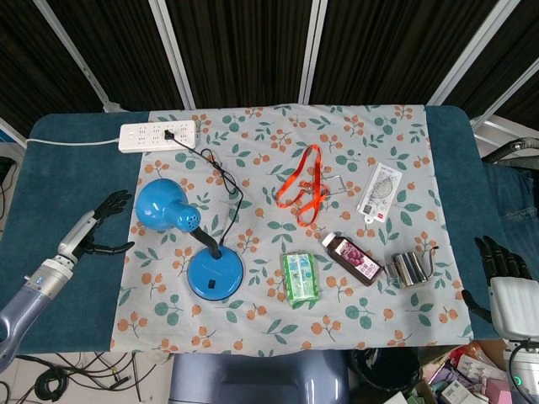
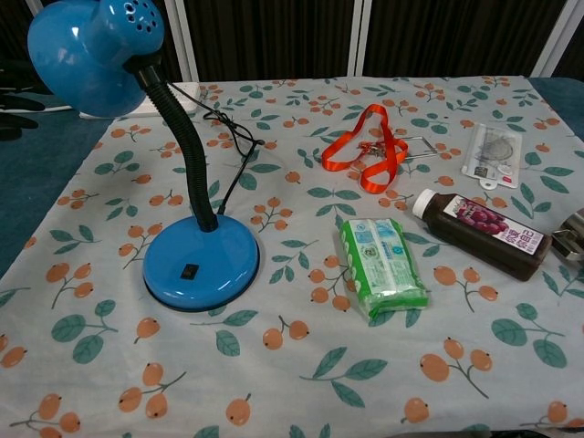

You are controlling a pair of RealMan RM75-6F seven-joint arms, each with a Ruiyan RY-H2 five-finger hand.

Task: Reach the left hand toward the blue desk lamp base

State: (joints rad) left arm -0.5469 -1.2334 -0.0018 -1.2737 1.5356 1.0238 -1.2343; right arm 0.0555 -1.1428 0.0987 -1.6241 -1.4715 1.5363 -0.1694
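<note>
The blue desk lamp stands on the floral cloth, its round base at the front left. A black gooseneck rises from the base to the blue shade. My left hand hovers over the teal table left of the cloth, fingers spread and empty, well left of the base. In the chest view only dark fingertips show at the left edge. My right hand sits off the table's right front corner, fingers apart, holding nothing.
A white power strip lies at the back left with the lamp's cord plugged in. An orange lanyard, a sealed packet, a dark juice bottle, a green tissue pack and a small steel pitcher lie right of the lamp.
</note>
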